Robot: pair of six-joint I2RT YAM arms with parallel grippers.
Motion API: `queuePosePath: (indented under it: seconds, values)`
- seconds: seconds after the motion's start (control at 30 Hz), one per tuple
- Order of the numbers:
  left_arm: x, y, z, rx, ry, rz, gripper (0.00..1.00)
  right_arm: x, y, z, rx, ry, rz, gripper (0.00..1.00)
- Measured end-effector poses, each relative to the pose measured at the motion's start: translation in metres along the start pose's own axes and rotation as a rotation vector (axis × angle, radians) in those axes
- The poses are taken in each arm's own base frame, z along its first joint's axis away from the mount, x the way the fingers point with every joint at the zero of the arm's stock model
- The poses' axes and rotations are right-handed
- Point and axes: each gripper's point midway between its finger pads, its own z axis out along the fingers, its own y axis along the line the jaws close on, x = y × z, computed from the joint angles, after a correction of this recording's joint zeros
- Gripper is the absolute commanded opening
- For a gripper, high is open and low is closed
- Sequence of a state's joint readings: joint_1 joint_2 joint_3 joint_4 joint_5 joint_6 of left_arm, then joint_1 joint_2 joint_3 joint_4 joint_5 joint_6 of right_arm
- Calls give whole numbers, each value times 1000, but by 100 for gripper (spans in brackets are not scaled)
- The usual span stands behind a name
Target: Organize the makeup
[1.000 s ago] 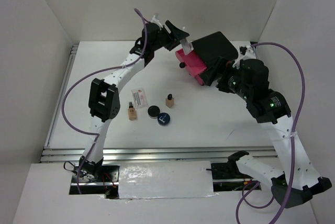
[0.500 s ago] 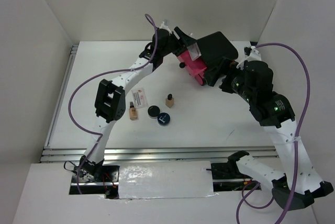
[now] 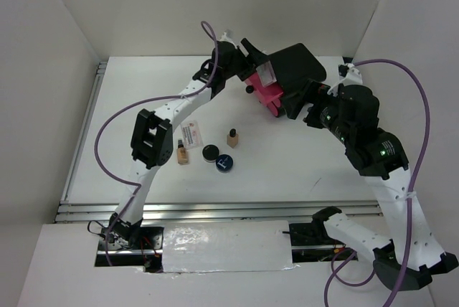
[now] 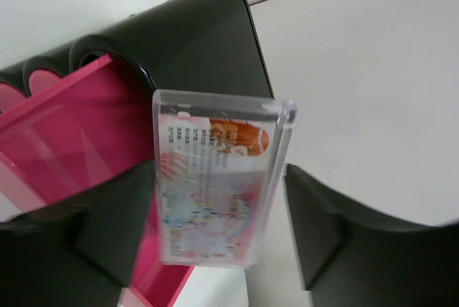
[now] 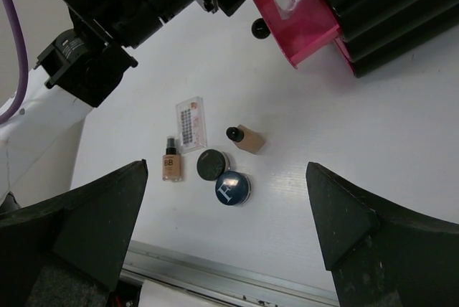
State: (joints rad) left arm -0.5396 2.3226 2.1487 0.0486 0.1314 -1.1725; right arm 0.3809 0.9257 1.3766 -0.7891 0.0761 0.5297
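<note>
A pinkish-white sachet in a clear sleeve hangs between the fingers of my left gripper, over the edge of the open pink drawer of the black box. The left finger touches it. A thin gap shows at the right finger, so the jaws stand open. From above, this sachet sits at the drawer. On the table lie another sachet, a tan bottle, a second bottle, a black compact and a dark-blue compact. My right gripper hovers high, open and empty.
White walls close in the table on the left, back and right. A metal rail runs along the near edge. The right arm reaches beside the black box; the left arm stretches over the left half.
My left arm moved slightly, keeping the sachet over the pink drawer. Its jaws have eased apart a little. The right arm shifted slightly.
</note>
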Motion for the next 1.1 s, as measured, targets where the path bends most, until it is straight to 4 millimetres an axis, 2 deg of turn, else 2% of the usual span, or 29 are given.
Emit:
queuePosePath:
  seconds: [0.1,0.13,0.23,0.37,0.87,0.97,1.1]
  values:
    - [5,-1,0,-2,7,-1,99,0,0,-1,0,-2,0,100]
    - [6,-1,0,-3,9,-1,99,0,0,-1,0,-3,-1,100]
    - [11,3,1,-12,17,-6,99,-1,-1,-2,3,-8,-2,100]
    - [18,22,3,-54,19,-17,99,-3,-1,-4,4,-16,-2,100]
    - [9,27,-5,-103,-23,-5,99,-4,-2,-6,5,-21,-2,100]
    - [7,15,-8,-103,-9,47,99,-4,-2,-6,4,-21,-2,100]
    - [-6,-31,-16,-28,-21,186,98,-4,-2,-6,4,-21,-2,100]
